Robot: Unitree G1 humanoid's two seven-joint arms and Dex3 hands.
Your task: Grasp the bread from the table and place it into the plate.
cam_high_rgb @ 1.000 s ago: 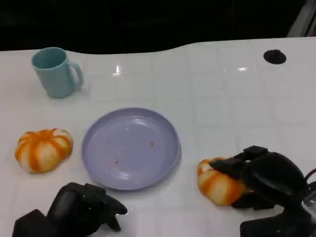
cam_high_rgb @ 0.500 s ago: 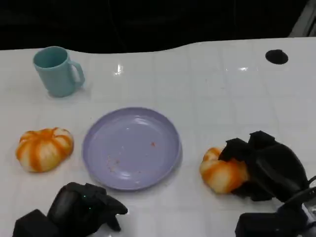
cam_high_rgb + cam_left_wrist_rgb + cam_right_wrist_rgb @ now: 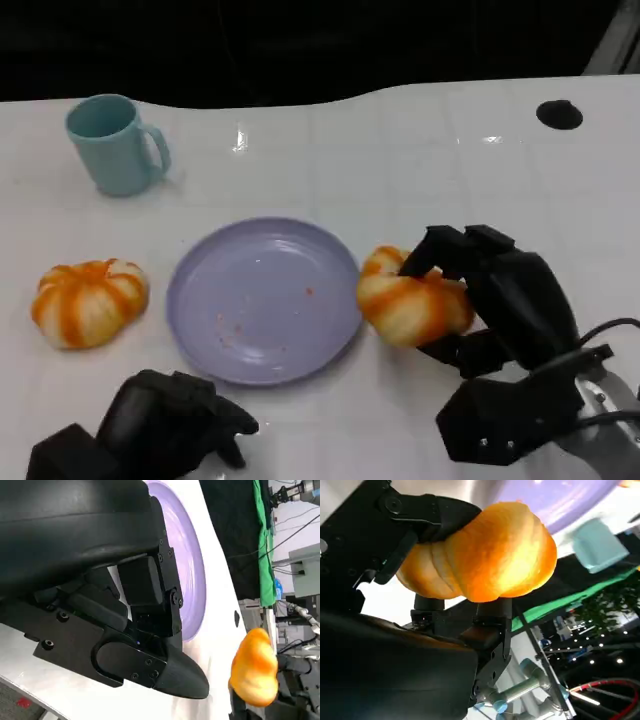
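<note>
Right robot hand (image 3: 490,300) grips bread (image 3: 412,303) w/ fingers curled round it, beside plate (image 3: 200,330) rim.

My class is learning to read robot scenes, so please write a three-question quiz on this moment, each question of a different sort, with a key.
1. True or false: the right robot hand holds a bread roll.
2. Which object stands at the table's far left? A) mug B) bowl C) spoon
3. Fill in: the held roll is at the rim of the purple ____.

Key: 1 true; 2 A; 3 plate.

A second roll lies left of the plate; the left robot hand rests near the table's front edge.
</note>
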